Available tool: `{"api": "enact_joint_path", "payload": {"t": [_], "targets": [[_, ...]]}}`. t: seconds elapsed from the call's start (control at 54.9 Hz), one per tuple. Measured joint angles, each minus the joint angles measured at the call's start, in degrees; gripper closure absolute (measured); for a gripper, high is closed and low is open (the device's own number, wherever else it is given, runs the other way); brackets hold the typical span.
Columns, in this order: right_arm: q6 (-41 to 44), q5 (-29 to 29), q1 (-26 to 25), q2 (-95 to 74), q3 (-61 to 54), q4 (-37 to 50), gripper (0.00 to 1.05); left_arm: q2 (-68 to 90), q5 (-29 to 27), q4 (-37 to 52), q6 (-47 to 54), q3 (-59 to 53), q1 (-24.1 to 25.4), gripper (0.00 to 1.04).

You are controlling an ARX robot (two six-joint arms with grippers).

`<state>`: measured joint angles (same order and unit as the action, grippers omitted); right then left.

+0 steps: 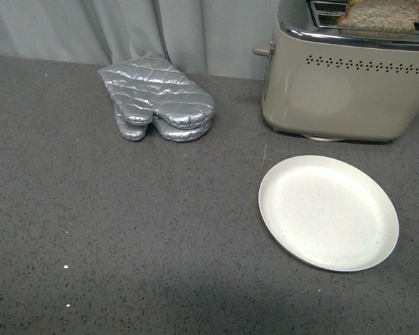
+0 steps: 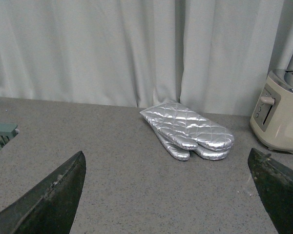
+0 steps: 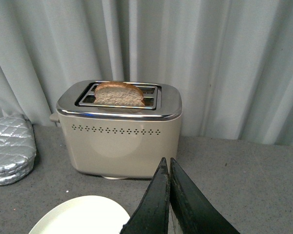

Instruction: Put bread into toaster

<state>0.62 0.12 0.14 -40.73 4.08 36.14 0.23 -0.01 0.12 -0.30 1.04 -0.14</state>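
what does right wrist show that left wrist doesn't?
Right wrist only: the bread standing in a slot of the toaster, the toaster's perforated long side, part of the white plate, and the right gripper with its fingers together, empty. Left wrist only: the left gripper spread wide, a green object at the frame edge, and the toaster's lever. Both: the silver oven mitt, grey counter, curtain.

The toaster [image 1: 346, 84] stands at the back right of the table [image 1: 126, 237], before the curtain [image 1: 91, 28]. The bread [image 1: 379, 14] sits in one of its slots, its top sticking out. The plate [image 1: 327, 211] lies just before the toaster. The oven mitt [image 1: 158, 98] lies left of the toaster, well apart from it.
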Motion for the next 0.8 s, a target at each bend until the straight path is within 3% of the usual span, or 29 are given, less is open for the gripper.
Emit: {"api": "enact_joint_path", "payload": {"t": [0.237,0.801], "targets": [[0.0,0.0,0.0,5.8,-3.6,-1.8,1.04,0.0,0.0,0.0,0.0,0.0,0.0,0.07],[0.0,0.0,0.0,21.2,-3.8,-16.4,1.04,0.0,0.0,0.0,0.0,0.0,0.0,0.07]]}}
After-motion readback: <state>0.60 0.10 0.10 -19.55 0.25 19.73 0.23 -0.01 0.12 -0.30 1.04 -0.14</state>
